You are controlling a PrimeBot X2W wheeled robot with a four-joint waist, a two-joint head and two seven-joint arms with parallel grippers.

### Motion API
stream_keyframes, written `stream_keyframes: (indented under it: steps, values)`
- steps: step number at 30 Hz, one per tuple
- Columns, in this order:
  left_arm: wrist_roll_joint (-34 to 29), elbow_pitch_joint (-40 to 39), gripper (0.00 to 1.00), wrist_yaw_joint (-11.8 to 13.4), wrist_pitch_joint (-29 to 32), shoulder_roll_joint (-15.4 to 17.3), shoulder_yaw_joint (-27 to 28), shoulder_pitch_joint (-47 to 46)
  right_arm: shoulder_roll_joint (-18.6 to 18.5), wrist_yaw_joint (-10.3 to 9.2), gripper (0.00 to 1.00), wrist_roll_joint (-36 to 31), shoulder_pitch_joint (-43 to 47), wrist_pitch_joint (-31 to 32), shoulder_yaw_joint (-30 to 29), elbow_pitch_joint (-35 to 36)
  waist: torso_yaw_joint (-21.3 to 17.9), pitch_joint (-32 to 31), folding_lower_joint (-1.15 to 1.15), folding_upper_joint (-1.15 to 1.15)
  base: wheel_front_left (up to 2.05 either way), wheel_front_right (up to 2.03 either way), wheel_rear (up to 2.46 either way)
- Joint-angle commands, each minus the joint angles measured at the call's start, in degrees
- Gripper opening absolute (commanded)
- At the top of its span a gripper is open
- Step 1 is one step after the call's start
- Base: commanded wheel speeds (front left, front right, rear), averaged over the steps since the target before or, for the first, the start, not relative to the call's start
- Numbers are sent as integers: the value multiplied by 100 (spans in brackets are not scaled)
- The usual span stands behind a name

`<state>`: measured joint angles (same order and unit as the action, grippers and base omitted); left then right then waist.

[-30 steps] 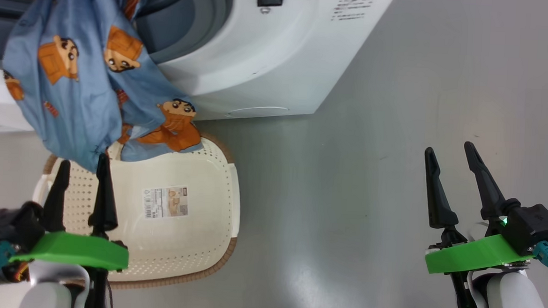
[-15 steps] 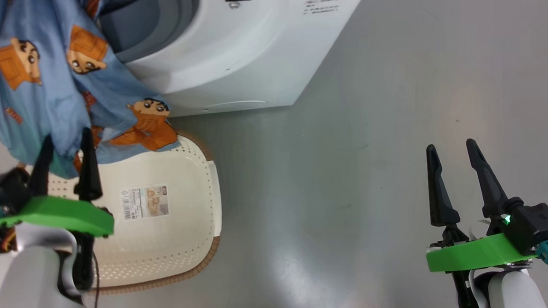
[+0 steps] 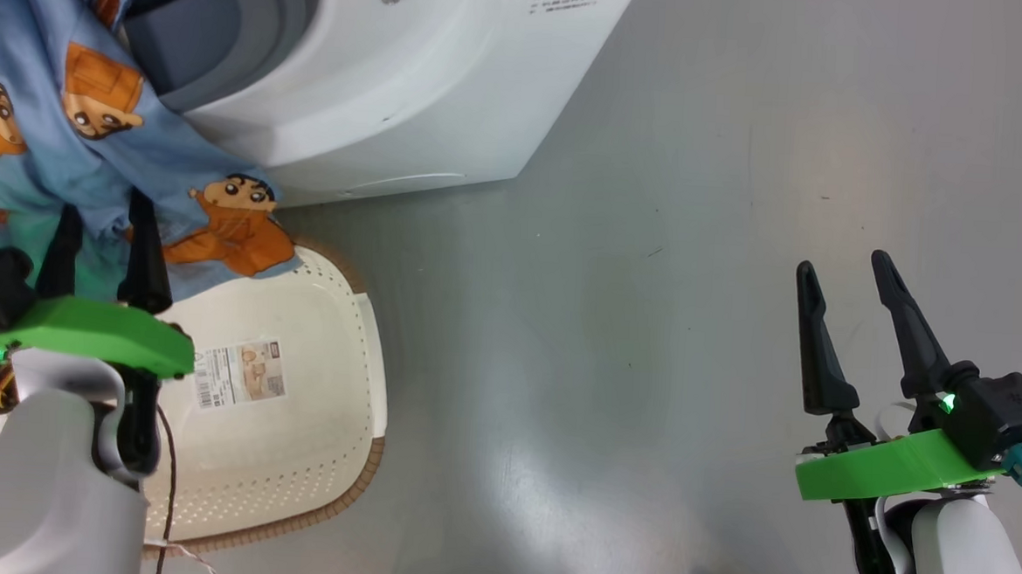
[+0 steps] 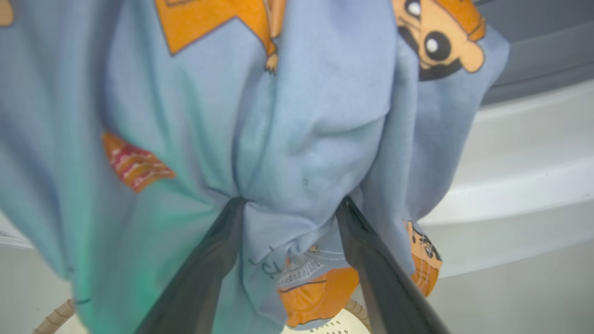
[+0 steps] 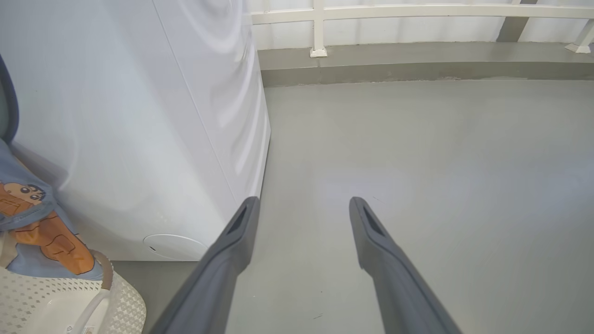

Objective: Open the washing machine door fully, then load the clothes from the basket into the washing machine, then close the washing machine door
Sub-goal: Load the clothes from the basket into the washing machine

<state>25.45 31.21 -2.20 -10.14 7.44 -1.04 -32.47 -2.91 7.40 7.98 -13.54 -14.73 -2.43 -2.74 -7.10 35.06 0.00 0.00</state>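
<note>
The clothes (image 3: 38, 122) hang out of the washing machine (image 3: 399, 80) at the far left. They spill over the grey gasket (image 3: 272, 12) and down the white front, and their lowest fold reaches the far rim of the basket (image 3: 360, 489). The basket sits on the grey floor (image 3: 653, 242) just in front of the machine, with its sticker label (image 3: 240, 373) showing on the bare bottom.

The left hand (image 3: 104, 206) is raised over the basket with its fingers spread wide and their tips pushed into the hanging cloth. In the left wrist view a bunch of blue fabric (image 4: 301, 116) sits between the two fingers. It seems to rest there rather than be pinched, though the folds hide the contact.

The right hand (image 3: 843, 262) hovers over bare floor at the near right, well apart from everything, fingers spread and holding nothing. In its wrist view the machine's side and round filter cap (image 5: 174, 246) lie to the left.
</note>
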Motion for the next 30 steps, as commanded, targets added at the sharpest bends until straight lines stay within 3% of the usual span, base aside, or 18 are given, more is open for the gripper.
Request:
stream_keyframes:
  steps: [1,16,19,30]
  values:
    - [66,22,100,-46,-76,218,167,-104,3,9,100,161,-14,-27,139,132,-17,0,0,0,0,0,0]
    - [22,1001,100,35,-454,92,246,-1128,3,9,100,164,-41,-27,213,170,-154,110,0,0,0,0,0]
    - [-102,1043,3,155,-479,140,332,-1234,3,9,100,166,-20,-27,221,178,-198,120,0,0,0,0,0]
    - [-392,657,0,272,-485,38,731,-981,3,9,100,191,-6,-27,164,175,-144,114,0,0,0,0,0]
